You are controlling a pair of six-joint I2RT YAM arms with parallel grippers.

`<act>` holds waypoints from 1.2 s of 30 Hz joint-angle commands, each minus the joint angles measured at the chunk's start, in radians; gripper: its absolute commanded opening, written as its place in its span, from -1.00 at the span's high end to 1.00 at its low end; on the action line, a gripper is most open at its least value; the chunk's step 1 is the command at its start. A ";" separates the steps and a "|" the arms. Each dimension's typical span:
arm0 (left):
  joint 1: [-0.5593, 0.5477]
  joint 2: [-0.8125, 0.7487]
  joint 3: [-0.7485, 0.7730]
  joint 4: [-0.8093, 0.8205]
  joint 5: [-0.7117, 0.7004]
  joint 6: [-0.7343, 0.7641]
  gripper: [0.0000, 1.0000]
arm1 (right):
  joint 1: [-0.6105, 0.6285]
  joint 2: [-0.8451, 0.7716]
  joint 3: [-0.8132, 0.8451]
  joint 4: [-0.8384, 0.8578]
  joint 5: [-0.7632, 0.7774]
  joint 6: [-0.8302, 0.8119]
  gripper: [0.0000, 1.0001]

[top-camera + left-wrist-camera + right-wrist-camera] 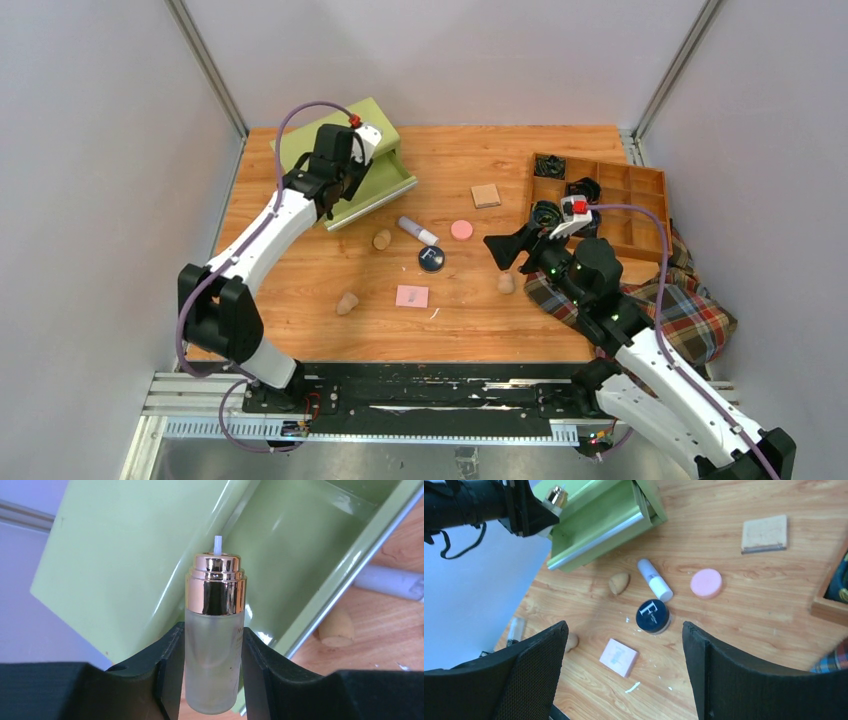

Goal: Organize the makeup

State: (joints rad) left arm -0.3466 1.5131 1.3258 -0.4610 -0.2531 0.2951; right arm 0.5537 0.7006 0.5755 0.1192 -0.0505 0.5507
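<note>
Left gripper (212, 640): pinching a bottle (215, 645) by its lower body, one finger (170, 665) on each side.
Bottle: frosted clear glass with a shiny gold cap and a white nozzle on top. It stands upright between my fingers, off the counter (470, 320).
Where the bottle is: held over the green box (385, 170) at the far left of the counter. In the left wrist view its cap shows against the box's open trough.
Right gripper (520, 235): spread wide with nothing between the fingers. It hangs above the counter, just beside the near-left corner of the wooden tray (620, 200).
Tube (418, 231): white, lying flat mid-counter on a slant.
Disc (461, 229): pink, flat, just right of the tube.
Compact (431, 259): navy, just nearer than the tube and close to it.
Pad (412, 296): pink, flat, nearer than the compact.
Square (486, 195): tan, farther back — between the box and the tray.
Sponges (382, 239): three on the counter, one just left of the tube, one at near left beside the pad, one close under my right gripper.
Tray contents: black bands (549, 166) in its left compartments.
Cloth (690, 310): plaid, bunched at the right edge — partly under my right arm.
</note>
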 commanded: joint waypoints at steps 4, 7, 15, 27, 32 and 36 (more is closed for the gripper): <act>-0.005 0.107 0.058 0.096 -0.025 0.050 0.51 | -0.013 -0.035 -0.035 -0.106 0.035 -0.004 -0.67; -0.004 0.122 0.055 0.118 -0.030 0.033 0.17 | -0.013 -0.046 -0.035 -0.120 0.045 -0.007 -0.66; -0.005 0.149 0.159 0.015 -0.028 -0.055 -0.79 | -0.013 -0.059 -0.032 -0.133 0.051 -0.013 -0.67; -0.002 -0.351 -0.116 -0.223 -0.178 -0.496 -0.71 | -0.013 -0.108 -0.048 -0.142 0.059 -0.037 -0.67; 0.056 -0.481 -0.322 -0.394 -0.291 -0.741 -0.91 | -0.014 -0.098 -0.049 -0.133 0.033 -0.051 -0.66; 0.250 -0.547 -0.468 -0.406 -0.202 -0.795 -0.91 | -0.014 -0.099 -0.056 -0.127 0.003 -0.051 -0.66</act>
State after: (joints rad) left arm -0.2356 0.9939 0.9710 -0.7692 -0.4545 -0.3466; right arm 0.5537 0.6079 0.5373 -0.0219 -0.0158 0.5220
